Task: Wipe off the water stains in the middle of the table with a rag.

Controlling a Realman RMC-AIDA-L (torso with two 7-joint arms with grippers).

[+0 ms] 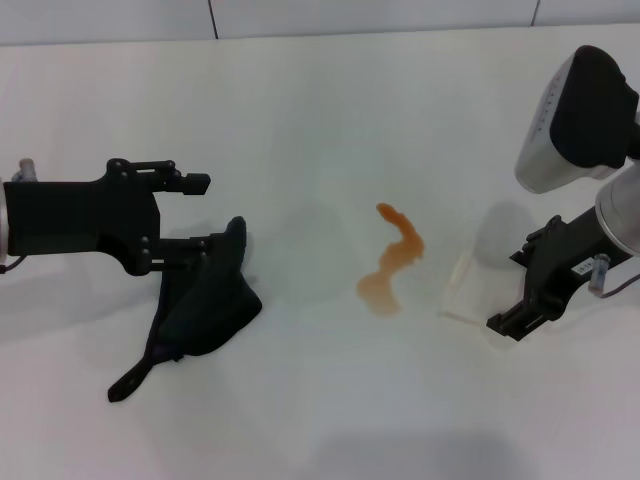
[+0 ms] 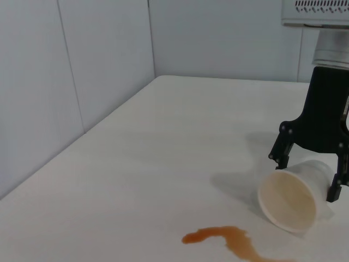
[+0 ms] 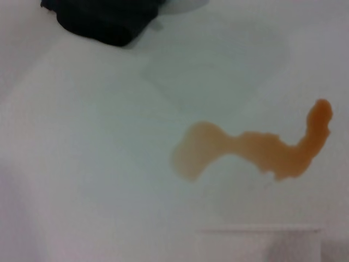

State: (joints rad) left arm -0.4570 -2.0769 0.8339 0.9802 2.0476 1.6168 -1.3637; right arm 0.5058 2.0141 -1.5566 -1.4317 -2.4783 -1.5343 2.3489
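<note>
Left gripper (image 1: 195, 212): at nine o'clock of the table (image 1: 300, 110), fingers spread wide, the lower one above the rag's upper point without touching it. Rag (image 1: 205, 300): dark cloth lying crumpled at eight o'clock, thin strip trailing toward seven; judged soft, light and limp, likely to drape and bunch, so best taken at the thick central fold (not the strip). Water stains (image 1: 392, 262): orange-brown S-shaped smear at the centre, well apart from the rag. Right gripper (image 2: 311, 169): at three o'clock, fingers straddling a tipped white cup (image 2: 289, 202), contact uncertain.
</note>
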